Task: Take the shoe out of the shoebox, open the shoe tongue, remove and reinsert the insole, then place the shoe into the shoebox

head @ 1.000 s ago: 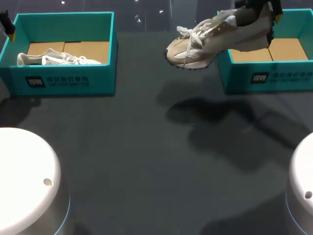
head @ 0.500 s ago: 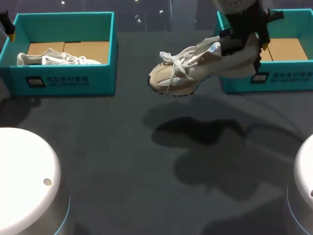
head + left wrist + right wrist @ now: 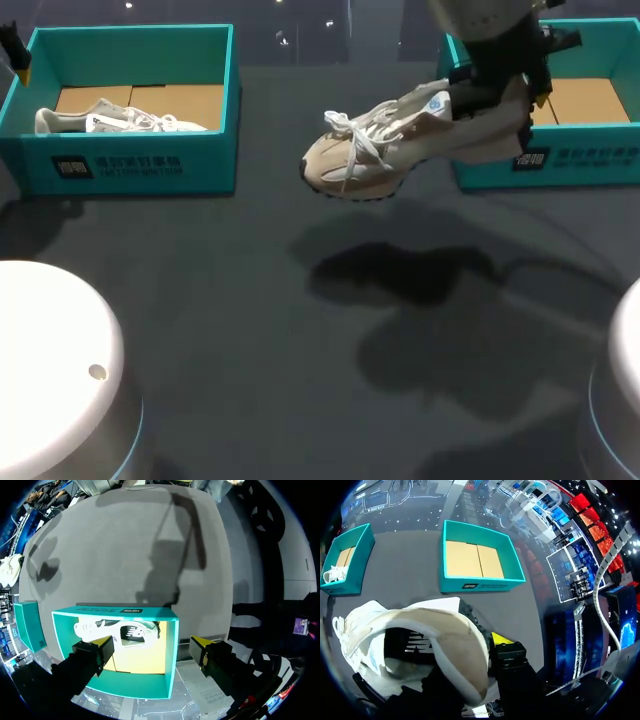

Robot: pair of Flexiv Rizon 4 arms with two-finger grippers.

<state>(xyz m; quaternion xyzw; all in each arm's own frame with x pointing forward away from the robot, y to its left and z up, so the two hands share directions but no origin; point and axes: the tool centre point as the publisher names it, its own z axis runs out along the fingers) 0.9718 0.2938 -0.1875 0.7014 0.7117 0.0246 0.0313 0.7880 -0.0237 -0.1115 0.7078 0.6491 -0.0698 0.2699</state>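
Since the shoe (image 3: 400, 140) hangs in the air around 1 o'clock, toe toward 9, just beside the right box (image 3: 545, 160) at 2, I'd call step one done. The right gripper (image 3: 505, 95) is clamped on its heel. The left gripper (image 3: 152, 650) is spread wide over the left box (image 3: 140, 165) at 10, which holds a second shoe (image 3: 120, 120). Tongue, insole and re-boxing are all left. The table (image 3: 250, 330) is dark and matte, and the boxes are well apart, so decent landing room I reckon.

A dark grey worktop (image 3: 250, 330) carries a second teal box (image 3: 130, 165) at its far left corner. Inside this box a pale shoe (image 3: 110, 122) lies on the brown cardboard floor (image 3: 185, 100), close to the front wall.
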